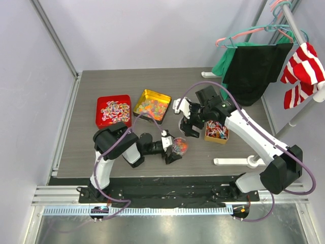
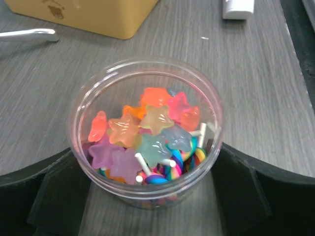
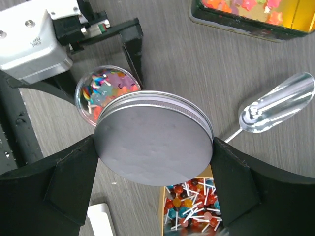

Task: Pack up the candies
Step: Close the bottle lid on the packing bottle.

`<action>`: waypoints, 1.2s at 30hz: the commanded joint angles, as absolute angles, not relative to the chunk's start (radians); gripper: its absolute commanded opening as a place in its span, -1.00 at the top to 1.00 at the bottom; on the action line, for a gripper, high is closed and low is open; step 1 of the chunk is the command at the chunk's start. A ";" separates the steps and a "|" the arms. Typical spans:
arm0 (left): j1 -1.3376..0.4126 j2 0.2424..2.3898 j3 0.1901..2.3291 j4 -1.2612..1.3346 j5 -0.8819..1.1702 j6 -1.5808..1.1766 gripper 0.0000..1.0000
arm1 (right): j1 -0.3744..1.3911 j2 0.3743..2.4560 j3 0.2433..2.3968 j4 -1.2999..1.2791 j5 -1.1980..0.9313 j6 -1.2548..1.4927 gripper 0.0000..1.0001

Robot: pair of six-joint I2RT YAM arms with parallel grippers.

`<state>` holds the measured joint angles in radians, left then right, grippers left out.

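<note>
A clear round jar (image 2: 147,196) stands on the table, filled with candies (image 2: 147,132): star-shaped gummies and small rainbow lollipops. My left gripper (image 2: 150,167) is open, with a finger close on either side of the jar's wall. From above, the jar (image 1: 180,146) sits in front of the left gripper (image 1: 175,147). My right gripper (image 3: 153,162) is shut on a flat silver lid (image 3: 153,140). It hangs above the table just behind the jar (image 3: 106,91). More candies fill a red tin (image 1: 113,111) and a yellow tin (image 1: 152,105).
A small yellow box of lollipops (image 1: 216,131) lies under the right gripper (image 1: 192,128). A clear scoop (image 3: 275,101) rests between that box and the yellow tin. A white handled tool (image 1: 238,161) lies near the front right. Clothes hang on a rack (image 1: 254,71) at the back right.
</note>
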<state>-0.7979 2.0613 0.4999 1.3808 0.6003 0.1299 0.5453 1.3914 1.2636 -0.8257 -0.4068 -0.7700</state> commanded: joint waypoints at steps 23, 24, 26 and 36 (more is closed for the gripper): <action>-0.761 2.048 0.451 1.548 0.578 0.097 -1.00 | 0.660 1.554 1.239 -0.907 -0.440 -0.799 -0.18; -0.761 2.049 0.453 1.548 0.583 0.095 -1.00 | 0.661 1.560 1.238 -0.905 -0.437 -0.801 -0.18; -0.761 2.052 0.453 1.548 0.589 0.097 -1.00 | 0.661 1.568 1.233 -0.905 -0.434 -0.804 -0.18; -0.758 2.054 0.457 1.548 0.614 0.101 -0.80 | 0.680 1.606 1.180 -0.781 -0.422 -0.727 -0.17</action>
<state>-0.7628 2.0346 0.4561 1.3792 0.5926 0.0864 0.6704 1.6001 1.1934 -0.8730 -0.4236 -0.7765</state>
